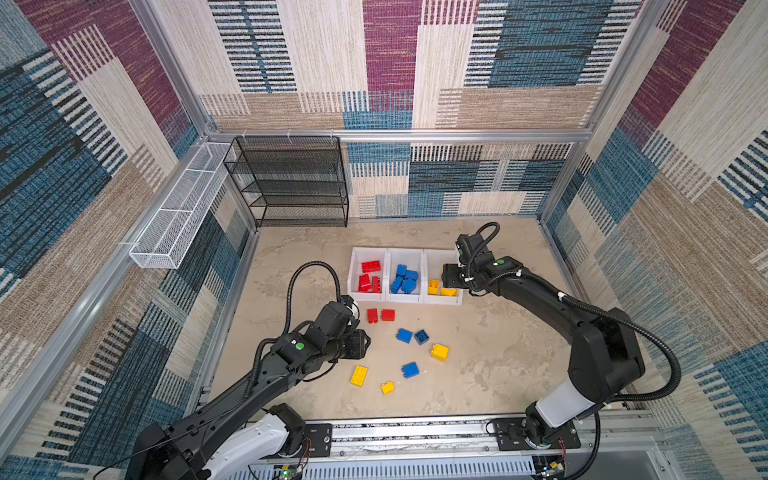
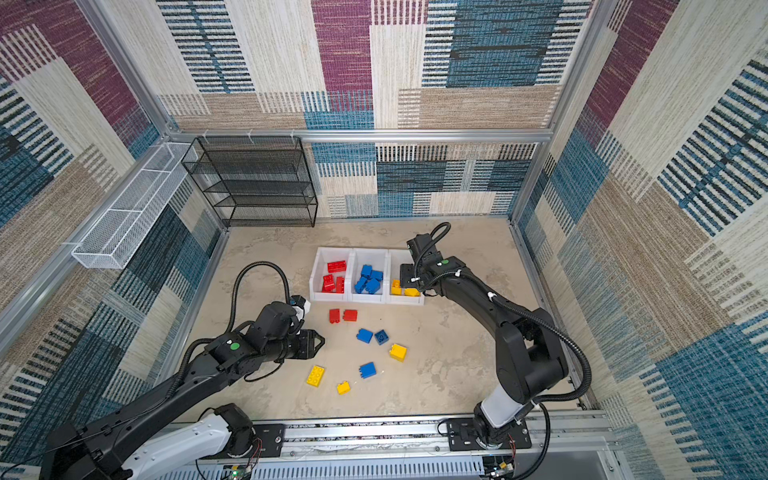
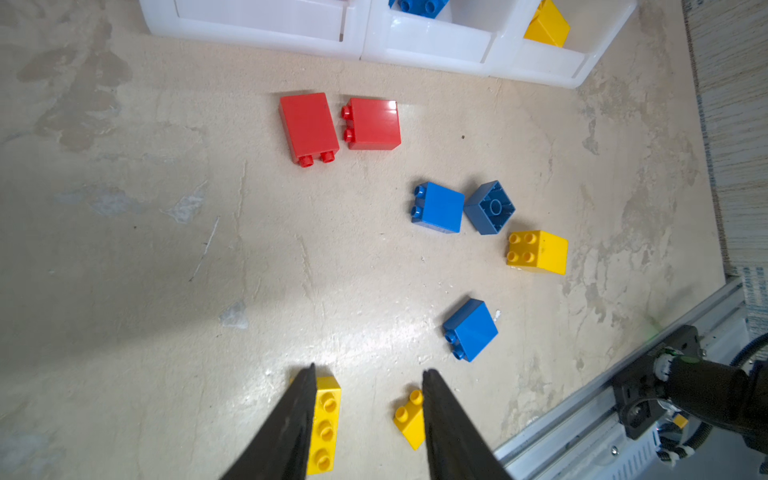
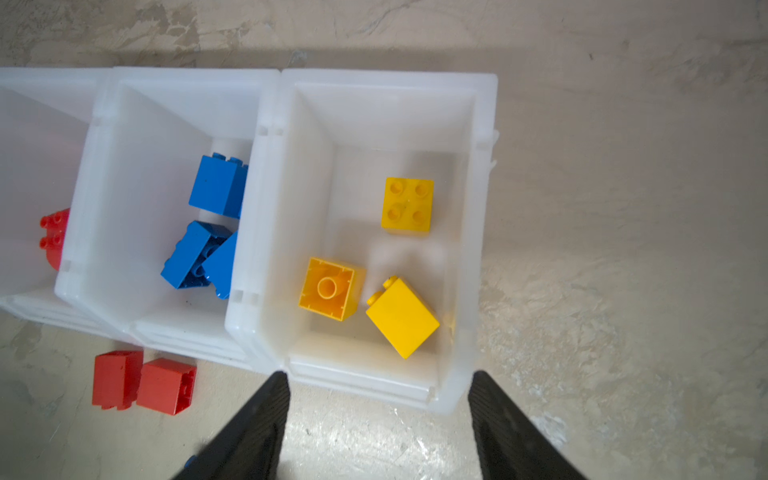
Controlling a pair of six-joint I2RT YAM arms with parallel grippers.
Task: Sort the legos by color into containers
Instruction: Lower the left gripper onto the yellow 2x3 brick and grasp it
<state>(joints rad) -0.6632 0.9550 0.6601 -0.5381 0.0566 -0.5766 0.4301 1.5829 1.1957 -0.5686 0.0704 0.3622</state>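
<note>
Chunky studded legos — red, blue, yellow

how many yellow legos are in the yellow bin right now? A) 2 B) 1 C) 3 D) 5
C: the right wrist view shows three inside the yellow bin: a studs-up lego, an upside-down lego and a tipped lego.
</note>
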